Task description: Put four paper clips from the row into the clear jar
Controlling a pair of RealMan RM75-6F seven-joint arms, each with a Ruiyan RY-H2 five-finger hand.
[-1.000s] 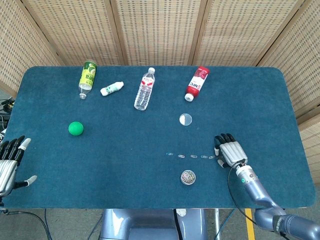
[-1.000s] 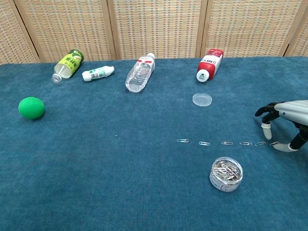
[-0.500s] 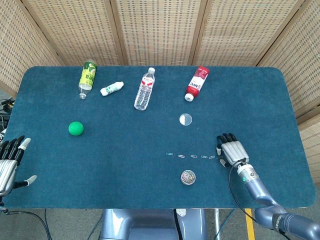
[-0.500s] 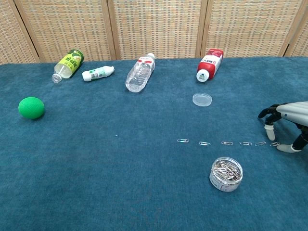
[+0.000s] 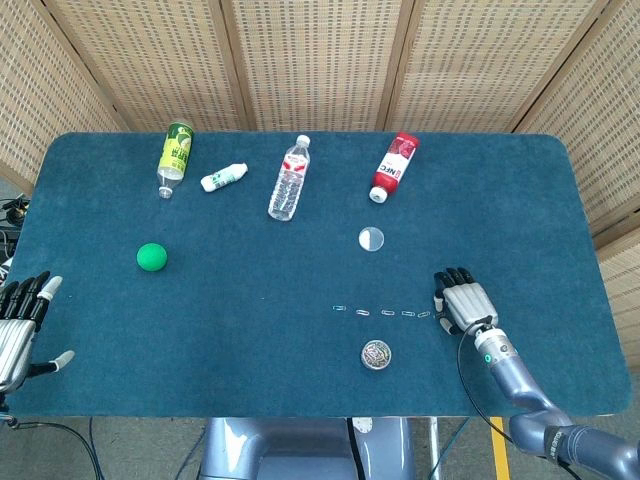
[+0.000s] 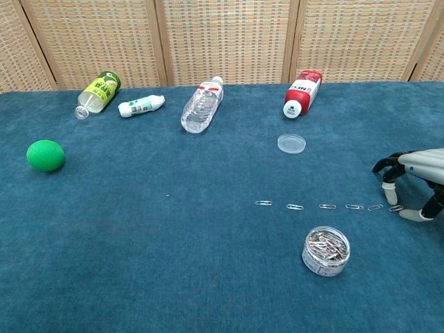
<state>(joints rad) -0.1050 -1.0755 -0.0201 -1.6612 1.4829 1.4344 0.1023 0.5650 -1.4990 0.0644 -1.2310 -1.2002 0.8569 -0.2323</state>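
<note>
Several paper clips (image 6: pixel 327 206) lie in a row on the blue table, also seen in the head view as the clip row (image 5: pixel 385 313). In front of the row stands the clear jar (image 6: pixel 326 250), open and part full of clips; the head view shows the jar (image 5: pixel 376 354) too. My right hand (image 6: pixel 416 182) hovers at the row's right end, palm down and fingers apart. Its fingertip and thumb flank the last clip (image 6: pixel 396 207), which lies flat on the cloth. The head view has the right hand (image 5: pixel 462 300) there as well. My left hand (image 5: pixel 20 325) hangs open off the table's left edge.
The jar's clear lid (image 6: pixel 291 143) lies behind the row. Along the back lie a red bottle (image 6: pixel 302 92), a clear water bottle (image 6: pixel 202 105), a small white bottle (image 6: pixel 141 105) and a green-labelled clear bottle. A green ball (image 6: pixel 46 155) sits at the left.
My right hand has slid a little to the right, so its fingertip and thumb now sit either side of the last clip. The clips, jar and left hand have stayed put.
</note>
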